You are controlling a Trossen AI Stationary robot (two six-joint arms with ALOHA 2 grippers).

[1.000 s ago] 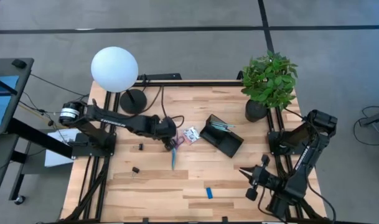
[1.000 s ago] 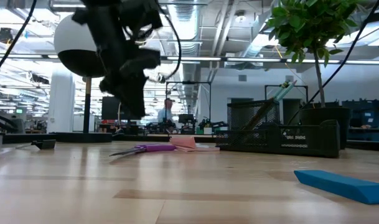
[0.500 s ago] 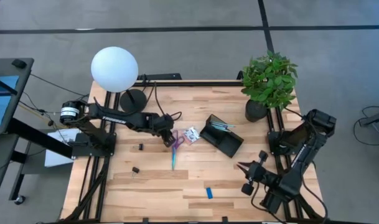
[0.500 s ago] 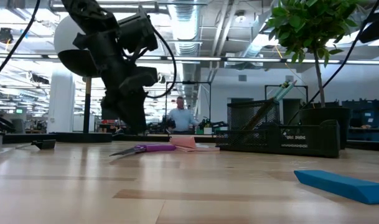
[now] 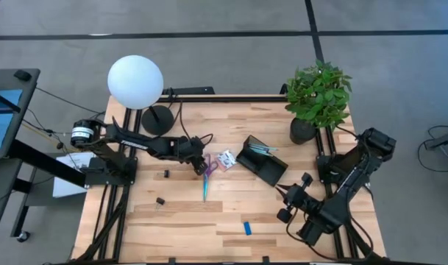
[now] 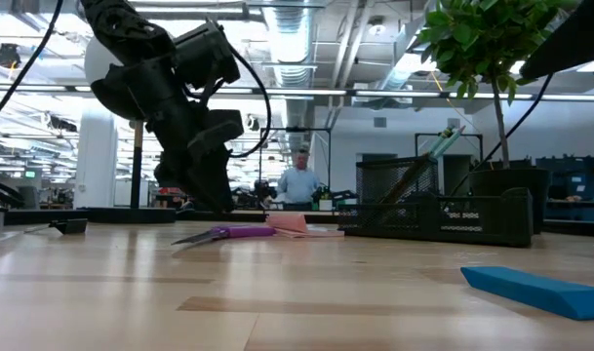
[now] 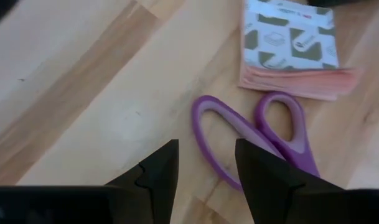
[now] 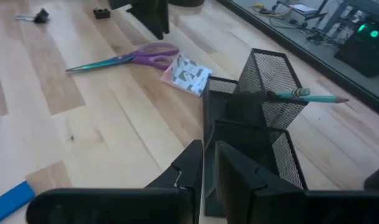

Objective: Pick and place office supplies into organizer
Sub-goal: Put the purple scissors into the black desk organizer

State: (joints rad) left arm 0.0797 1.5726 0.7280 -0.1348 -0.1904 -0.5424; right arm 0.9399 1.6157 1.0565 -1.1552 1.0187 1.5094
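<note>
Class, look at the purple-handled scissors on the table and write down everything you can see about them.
The scissors lie flat on the wooden table, closed, with two purple oval finger loops that look like plastic and long blades with a teal sheen. The handles point toward the lamp side of the table and the blades toward the near edge. One loop sits right against a white patterned packet; whether they touch is unclear. The left claw, open, hovers just over the handles without gripping them.
</note>
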